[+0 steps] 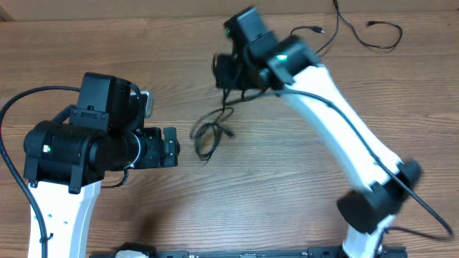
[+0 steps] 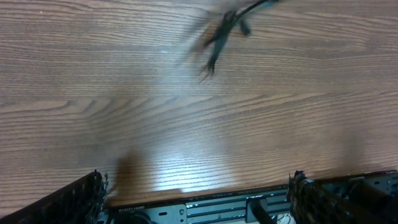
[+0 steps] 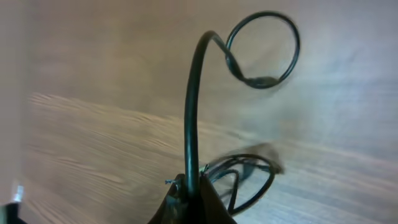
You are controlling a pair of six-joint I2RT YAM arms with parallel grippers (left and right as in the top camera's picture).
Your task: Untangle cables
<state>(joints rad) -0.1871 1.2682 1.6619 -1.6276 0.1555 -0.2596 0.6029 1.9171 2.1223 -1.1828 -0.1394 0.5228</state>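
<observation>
Above the table (image 1: 287, 201), the right gripper (image 3: 189, 194) pinches one cable (image 3: 189, 112) of the knotted bundle (image 1: 208, 136), the left gripper (image 1: 170, 147) hangs open and empty, untangling barely begun.

Thin black cables (image 3: 190, 118) in tangled loops

Right tool (image 1: 228, 77) clamped on tangled cables (image 1: 208, 136) above wooden table (image 1: 287, 186), left tool (image 1: 169, 146) nearby, loose cable (image 1: 358, 43) at far edge.

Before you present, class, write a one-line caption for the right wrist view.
Right end effector shut on a thin black cable that curls into a loop against the wooden table.
</observation>
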